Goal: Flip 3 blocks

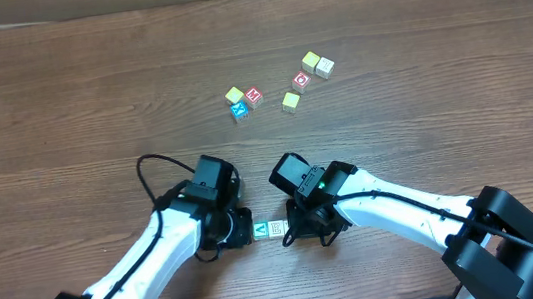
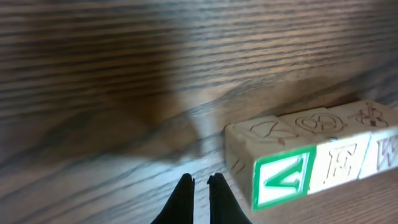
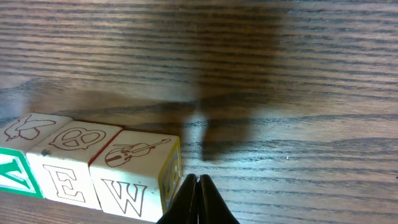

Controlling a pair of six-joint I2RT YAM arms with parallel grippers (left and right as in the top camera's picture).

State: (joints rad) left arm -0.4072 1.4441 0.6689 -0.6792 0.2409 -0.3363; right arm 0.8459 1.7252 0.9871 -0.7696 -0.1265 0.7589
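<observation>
Closest to me, the left end effector (image 2: 199, 182) has its fingers drawn almost together with nothing between them. Only the dark tips show at the bottom edge of its wrist view, low over the tabletop (image 1: 59, 93). Just to their right, and not touching, is the green-faced block (image 2: 283, 177). Its white letter reads as a V from overhead.

That block heads a tight row of three. The E block (image 2: 339, 163) is pressed against it and the W block (image 2: 385, 152) follows, cut off by the frame edge. The top faces carry line drawings that are too blurred here to name.

From the other side, the right end effector (image 3: 198, 186) is pinched fully together and holds nothing. Its tips sit just beside the W block's outer face, and I cannot tell whether they touch it. In this view the W block's top drawing looks like a violin, and the green-faced block is slightly clipped at the left edge.

From overhead, the row lies between the two wrists near the front edge, and the right one's housing hides part of it.

Well beyond, seven loose cubes lie in two groups. On the left are a yellow-topped cube (image 1: 234, 95), a blue-faced cube (image 1: 239, 111) and a red-faced cube (image 1: 253, 96). To the right are another yellow-topped cube (image 1: 290, 100), a red O cube (image 1: 302, 80), a yellow-green cube (image 1: 311, 61) and a tan cube (image 1: 325, 66) touching the yellow-topped one. Some of their letters are too small to read.
</observation>
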